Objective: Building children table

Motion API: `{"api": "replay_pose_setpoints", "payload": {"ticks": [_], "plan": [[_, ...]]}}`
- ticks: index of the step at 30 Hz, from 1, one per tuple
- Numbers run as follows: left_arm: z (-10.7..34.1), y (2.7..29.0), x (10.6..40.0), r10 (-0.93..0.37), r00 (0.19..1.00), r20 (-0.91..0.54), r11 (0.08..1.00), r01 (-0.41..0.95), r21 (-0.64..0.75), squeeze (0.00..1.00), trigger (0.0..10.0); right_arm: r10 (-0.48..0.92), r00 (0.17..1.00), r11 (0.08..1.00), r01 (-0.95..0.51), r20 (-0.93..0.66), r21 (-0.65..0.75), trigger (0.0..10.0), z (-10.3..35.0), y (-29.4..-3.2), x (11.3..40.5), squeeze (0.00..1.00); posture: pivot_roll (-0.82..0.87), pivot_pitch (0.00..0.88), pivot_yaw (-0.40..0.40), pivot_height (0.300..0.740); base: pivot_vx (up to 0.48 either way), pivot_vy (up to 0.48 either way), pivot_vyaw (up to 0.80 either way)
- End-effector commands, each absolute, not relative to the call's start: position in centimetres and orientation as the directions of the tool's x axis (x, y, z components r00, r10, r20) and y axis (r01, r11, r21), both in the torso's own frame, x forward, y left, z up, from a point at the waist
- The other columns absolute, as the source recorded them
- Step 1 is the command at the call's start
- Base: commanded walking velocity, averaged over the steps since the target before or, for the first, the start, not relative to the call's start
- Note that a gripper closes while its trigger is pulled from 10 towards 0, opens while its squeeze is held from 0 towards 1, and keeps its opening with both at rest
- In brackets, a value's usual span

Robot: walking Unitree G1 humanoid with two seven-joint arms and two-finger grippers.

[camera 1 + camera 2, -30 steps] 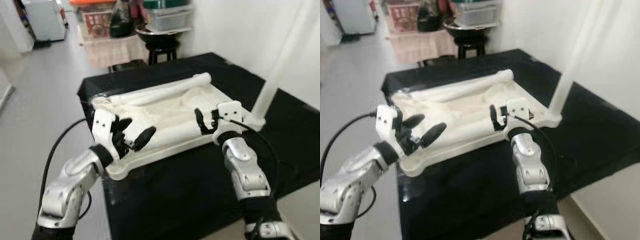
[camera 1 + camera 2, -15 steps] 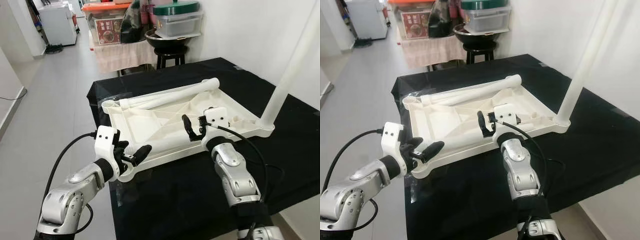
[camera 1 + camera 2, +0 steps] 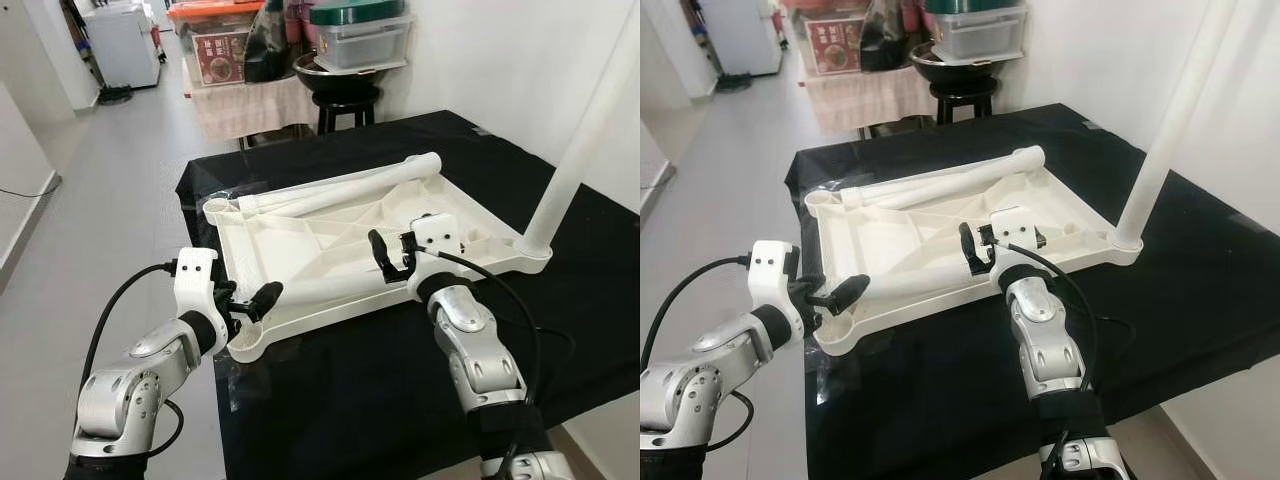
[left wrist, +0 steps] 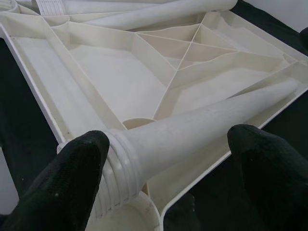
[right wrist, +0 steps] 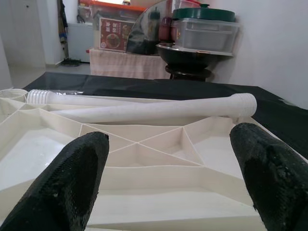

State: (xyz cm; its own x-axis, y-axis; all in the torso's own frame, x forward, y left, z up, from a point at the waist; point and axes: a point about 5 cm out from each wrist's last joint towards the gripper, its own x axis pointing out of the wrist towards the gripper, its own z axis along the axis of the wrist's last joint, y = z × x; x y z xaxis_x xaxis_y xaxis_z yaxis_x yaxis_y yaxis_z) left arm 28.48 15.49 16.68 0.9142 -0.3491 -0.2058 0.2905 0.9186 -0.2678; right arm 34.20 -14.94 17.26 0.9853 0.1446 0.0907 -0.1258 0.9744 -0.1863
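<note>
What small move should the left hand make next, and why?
Probably close the left hand on the loose table leg: its open fingers straddle the threaded end, which lies beside the corner socket of the upturned tabletop.

A plain white tabletop (image 3: 300, 250) and legs (image 3: 340, 190) lie on a black cloth (image 3: 330, 400).
</note>
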Motion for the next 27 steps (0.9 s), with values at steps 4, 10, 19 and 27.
{"api": "replay_pose_setpoints", "payload": {"ticks": [4,10,19,27], "plan": [[17.0,15.6,28.2,-0.339,0.918,-0.204,0.921,0.280,-0.270,0.00,10.0,0.144,0.988,0.975,-0.132,0.057,-0.180,10.0,16.6,-14.9,34.3,0.00,-0.02,0.000,0.033,0.740,0.000,0.000,0.00],[17.7,15.8,28.4,-0.332,0.926,-0.182,0.922,0.278,-0.270,0.00,10.0,0.146,0.988,0.975,-0.134,0.055,-0.180,10.0,16.6,-14.9,34.3,0.00,-0.02,0.000,0.031,0.740,0.000,0.000,0.00],[19.8,18.1,27.9,-0.251,0.960,-0.127,0.944,0.213,-0.253,0.00,10.0,0.155,0.987,0.974,-0.144,0.047,-0.177,10.0,16.4,-14.7,34.3,0.00,-0.01,0.000,0.028,0.740,0.000,0.000,0.00],[18.8,18.2,27.2,-0.247,0.950,-0.189,0.942,0.190,-0.276,0.00,10.0,0.159,0.986,0.973,-0.149,0.045,-0.178,10.0,16.4,-14.6,34.3,0.00,-0.01,0.000,0.030,0.740,0.000,0.000,0.00]]}}
